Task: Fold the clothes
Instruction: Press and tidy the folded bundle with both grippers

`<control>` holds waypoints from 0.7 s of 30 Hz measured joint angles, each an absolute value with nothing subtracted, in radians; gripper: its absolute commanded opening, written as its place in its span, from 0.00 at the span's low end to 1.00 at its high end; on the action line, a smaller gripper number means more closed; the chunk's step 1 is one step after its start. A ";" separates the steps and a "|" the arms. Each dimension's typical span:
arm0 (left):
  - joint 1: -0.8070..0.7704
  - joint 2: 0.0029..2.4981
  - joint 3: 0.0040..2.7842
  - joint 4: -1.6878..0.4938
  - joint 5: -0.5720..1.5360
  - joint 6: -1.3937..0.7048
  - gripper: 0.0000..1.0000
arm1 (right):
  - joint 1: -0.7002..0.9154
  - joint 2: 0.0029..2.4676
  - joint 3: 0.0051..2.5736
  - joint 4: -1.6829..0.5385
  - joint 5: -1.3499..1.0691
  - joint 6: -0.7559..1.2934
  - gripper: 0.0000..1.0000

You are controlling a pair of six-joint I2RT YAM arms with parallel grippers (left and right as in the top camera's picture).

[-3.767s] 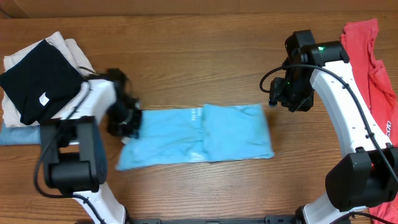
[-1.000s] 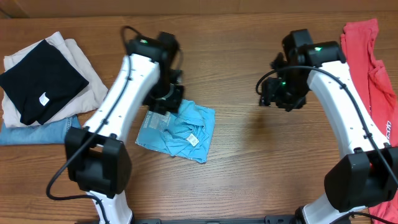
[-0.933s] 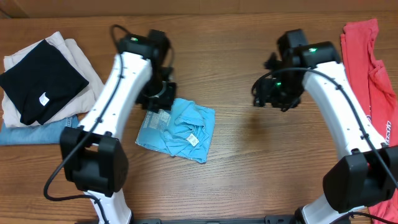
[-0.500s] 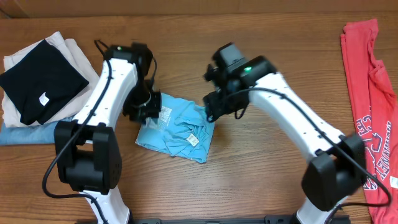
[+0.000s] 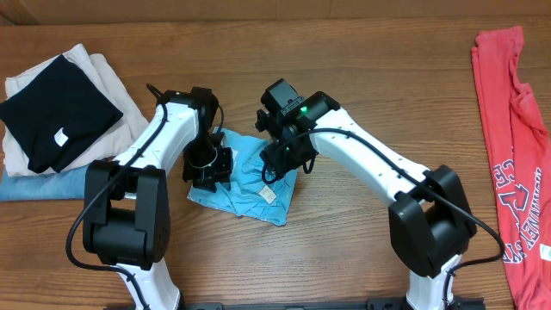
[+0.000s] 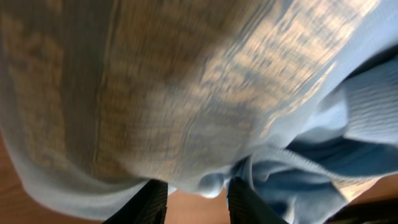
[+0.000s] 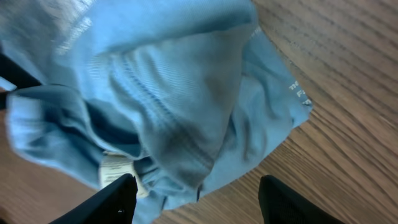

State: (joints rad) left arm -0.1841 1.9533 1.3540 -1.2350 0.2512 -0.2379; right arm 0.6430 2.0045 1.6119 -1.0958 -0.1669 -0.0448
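Note:
The light blue T-shirt (image 5: 250, 182) lies folded into a small, rumpled bundle at the table's middle, a white label showing on top. My left gripper (image 5: 209, 168) is down at its left edge. In the left wrist view the left gripper (image 6: 193, 186) has its fingers a little apart, wood showing between them and a fold of the blue cloth (image 6: 186, 93) just past the tips. My right gripper (image 5: 277, 159) hangs over the bundle's upper right; the right gripper (image 7: 198, 182) is part open above the blue shirt (image 7: 174, 112). The coral-red T-shirt (image 5: 508, 129) lies spread at the far right.
A black garment (image 5: 56, 108) with a small white tag rests on cream cloth (image 5: 108, 73) at the far left, over blue denim (image 5: 34, 185). Bare wooden table (image 5: 370, 250) runs between the blue bundle and the red shirt.
The long blue strip has become a small bundle. My right arm swung left from near the red shirt onto the bundle. My left arm moved right to the bundle's left edge.

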 measured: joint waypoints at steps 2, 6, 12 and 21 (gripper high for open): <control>-0.191 1.953 1.354 -1.221 0.251 -0.238 0.36 | 0.643 2.026 1.612 -1.095 -0.165 -0.046 0.66; -0.225 1.953 1.354 -1.214 0.251 -0.238 0.36 | 0.643 2.074 1.612 -1.088 -0.161 -0.046 0.66; -0.294 1.953 1.354 -1.214 0.252 -0.239 0.36 | 0.643 2.092 1.610 -1.046 -0.068 0.002 0.66; -0.363 1.953 1.328 -1.204 0.256 -0.253 0.37 | 0.580 2.092 1.610 -1.030 0.121 0.233 0.66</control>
State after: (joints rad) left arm -0.3630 1.9533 1.3277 -1.2037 0.2562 -0.2527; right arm 0.5797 2.0922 1.6096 -1.0298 0.1215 0.2329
